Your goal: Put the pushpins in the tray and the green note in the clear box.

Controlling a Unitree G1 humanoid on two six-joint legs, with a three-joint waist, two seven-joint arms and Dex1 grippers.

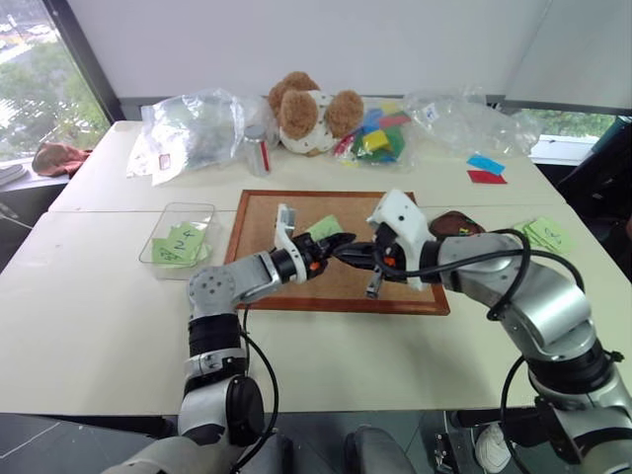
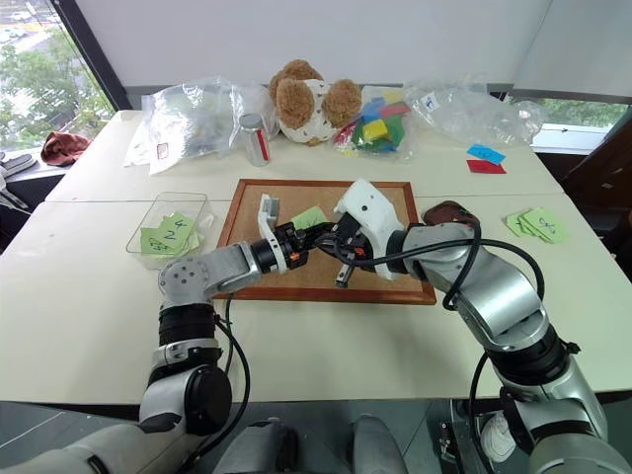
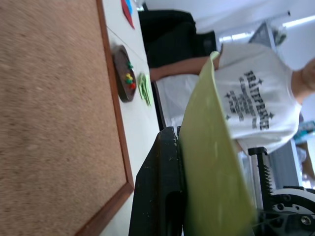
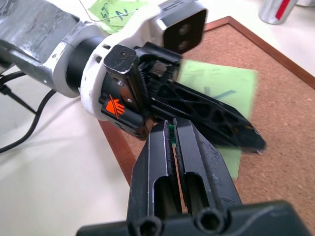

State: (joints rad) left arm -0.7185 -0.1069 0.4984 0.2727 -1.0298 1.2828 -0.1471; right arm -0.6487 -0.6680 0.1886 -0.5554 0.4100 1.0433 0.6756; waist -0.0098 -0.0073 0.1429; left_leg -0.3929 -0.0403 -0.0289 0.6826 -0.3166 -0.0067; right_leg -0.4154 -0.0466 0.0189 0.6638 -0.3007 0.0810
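While the green note (image 4: 216, 86) is pinched over the corkboard (image 1: 259, 222) by the closed left gripper (image 1: 341, 243), the right gripper (image 4: 173, 135) is clamped shut on a green speck, and pushpins (image 3: 129, 78) are seen in the tray (image 3: 122, 73).

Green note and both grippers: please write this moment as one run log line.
left gripper: shut on green note | right gripper: shut | place: above corkboard | clear box: holds other notes

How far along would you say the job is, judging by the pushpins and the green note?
Done, apparently: small coloured pushpins already lie in the small dark reddish-brown tray beside the wood-framed corkboard. In hand: the left claw is shut on the light-green square paper note above the board, with the right claw shut close by. Left: carrying the note to the shallow clear plastic box.
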